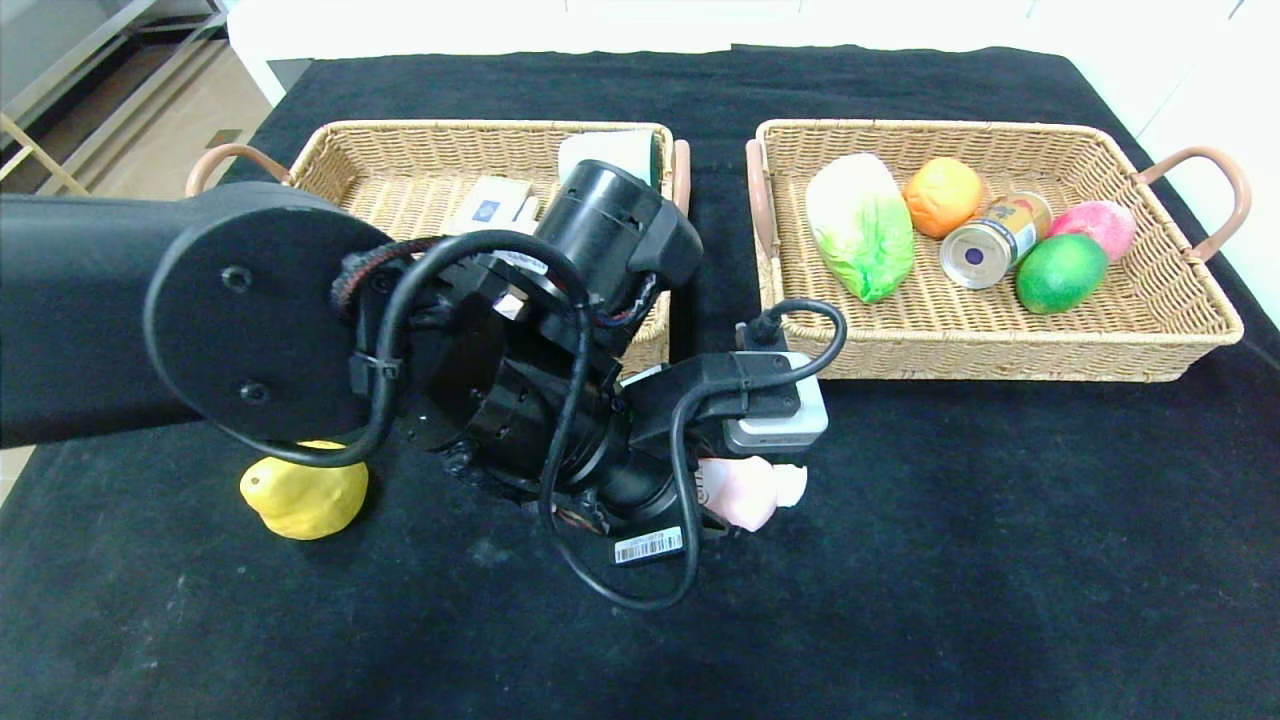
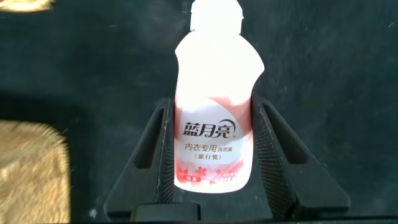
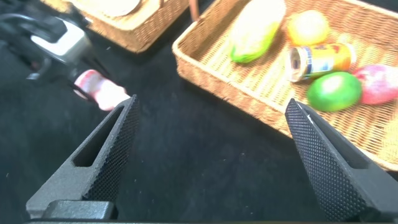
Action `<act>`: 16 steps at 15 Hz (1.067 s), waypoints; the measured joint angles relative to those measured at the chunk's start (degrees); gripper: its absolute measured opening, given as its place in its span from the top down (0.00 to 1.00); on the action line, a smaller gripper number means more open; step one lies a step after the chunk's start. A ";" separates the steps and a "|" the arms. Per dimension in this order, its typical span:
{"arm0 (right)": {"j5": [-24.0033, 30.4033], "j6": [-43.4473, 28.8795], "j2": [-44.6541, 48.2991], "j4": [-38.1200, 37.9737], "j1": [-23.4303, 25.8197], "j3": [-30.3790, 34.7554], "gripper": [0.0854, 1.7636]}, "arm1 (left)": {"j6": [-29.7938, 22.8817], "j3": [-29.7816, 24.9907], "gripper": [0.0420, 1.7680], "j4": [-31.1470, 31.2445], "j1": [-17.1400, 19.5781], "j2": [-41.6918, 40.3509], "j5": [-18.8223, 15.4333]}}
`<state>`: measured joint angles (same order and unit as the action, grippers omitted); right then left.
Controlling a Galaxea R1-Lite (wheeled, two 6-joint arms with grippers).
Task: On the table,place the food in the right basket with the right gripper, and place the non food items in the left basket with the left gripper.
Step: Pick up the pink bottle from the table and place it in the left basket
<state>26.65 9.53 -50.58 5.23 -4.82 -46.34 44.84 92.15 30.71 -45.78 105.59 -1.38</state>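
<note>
Table [image 1: 1000, 560]: black cloth surface bearing two wicker baskets side by side, well apart from the near edge.
Left gripper [image 2: 211, 146]: low over the table in front of the gap between the baskets; its two fingers [image 2: 163, 149] are clamped on the sides of the pink squeeze bottle [image 2: 212, 118].
Pink squeeze bottle: lies between the left fingers, white cap pointing away from the wrist (white-and-pink printed label facing the wrist camera).
Right gripper [image 3: 211, 134]: hovers above the table near the right basket's front rim, fingers spread wide with nothing between them.
Right basket [image 1: 1150, 330]: holds a napa cabbage [image 1: 862, 236], an orange [image 1: 942, 196], a drink can [image 1: 995, 241], a green fruit [image 1: 1061, 272] and a pink fruit [image 1: 1095, 226].
Left basket [image 1: 400, 160]: holds a small white box [image 1: 490, 205] and a white dish [image 1: 610, 150], both partly hidden by the left arm.
Yellow pear-shaped fruit [image 1: 305, 497]: rests on the table in front of the left basket, partly under the left arm.
</note>
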 joint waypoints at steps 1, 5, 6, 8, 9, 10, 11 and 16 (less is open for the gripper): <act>0.06 -0.99 -0.07 -0.02 0.39 -0.29 0.03 | -1.29 0.18 0.54 -0.06 -0.09 -0.88 -0.18; 0.16 -1.22 -0.50 -0.06 0.83 -0.57 0.03 | -9.81 0.52 0.54 -1.83 -0.61 -3.78 0.85; 0.20 -1.13 -0.61 -0.09 0.88 -0.49 0.03 | -12.76 0.62 0.54 -3.07 -0.61 -4.22 1.38; 0.22 -1.10 -1.18 -0.11 0.88 -0.44 0.03 | -16.90 1.26 0.54 -4.04 -0.63 -5.05 2.17; 0.24 -1.11 -1.49 -0.11 0.88 -0.44 0.03 | -17.20 1.45 0.54 -4.01 -0.69 -5.51 2.15; 0.24 -1.07 -1.73 -0.09 0.88 -0.44 0.03 | -17.44 1.73 0.54 -3.89 -0.72 -5.95 2.22; 0.24 -1.07 -1.87 -0.11 0.79 -0.38 0.03 | -18.46 2.26 0.54 -3.43 -0.66 -6.25 2.36; 0.27 -1.07 -2.17 -0.17 0.39 -0.10 0.03 | -26.34 4.73 0.54 -0.83 0.00 -7.00 6.36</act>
<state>26.92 8.46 -52.75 5.06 -4.43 -46.43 18.49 96.88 29.88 -45.78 98.60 4.99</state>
